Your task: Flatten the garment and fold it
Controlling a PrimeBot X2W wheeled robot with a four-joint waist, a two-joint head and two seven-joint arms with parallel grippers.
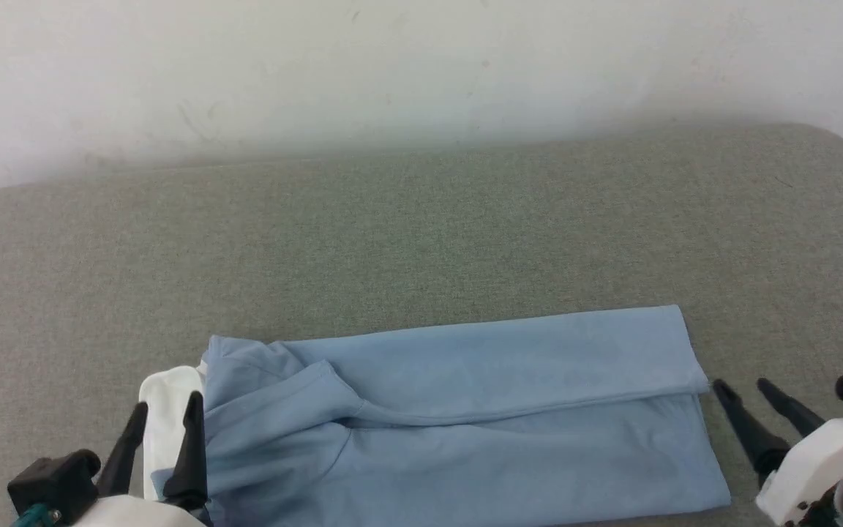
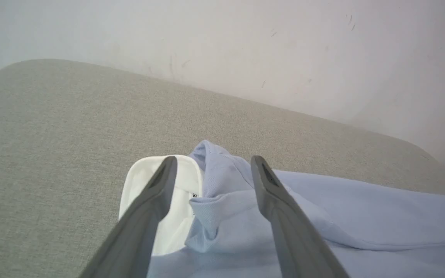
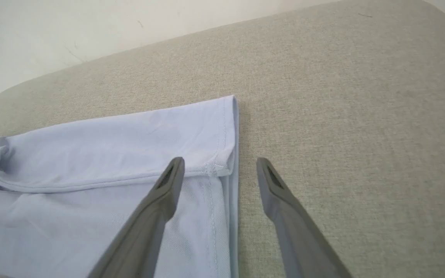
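The light blue garment (image 1: pixel 458 417) lies on the grey cushioned surface (image 1: pixel 421 234) as a long folded band, its far half laid over the near half. A white sleeve part (image 1: pixel 167 413) sticks out at its left end. My left gripper (image 1: pixel 167 410) stands open over that left end; in the left wrist view the left gripper (image 2: pixel 213 164) has its fingers either side of bunched blue cloth (image 2: pixel 222 193) and the white sleeve (image 2: pixel 180 208). My right gripper (image 1: pixel 742 386) is open just off the garment's right edge, and in the right wrist view the right gripper (image 3: pixel 219 166) straddles the hemmed corner (image 3: pixel 222 162).
A pale wall (image 1: pixel 421 66) rises behind the surface. The surface's rounded back corners show at far left and far right. Bare grey fabric stretches beyond the garment toward the wall.
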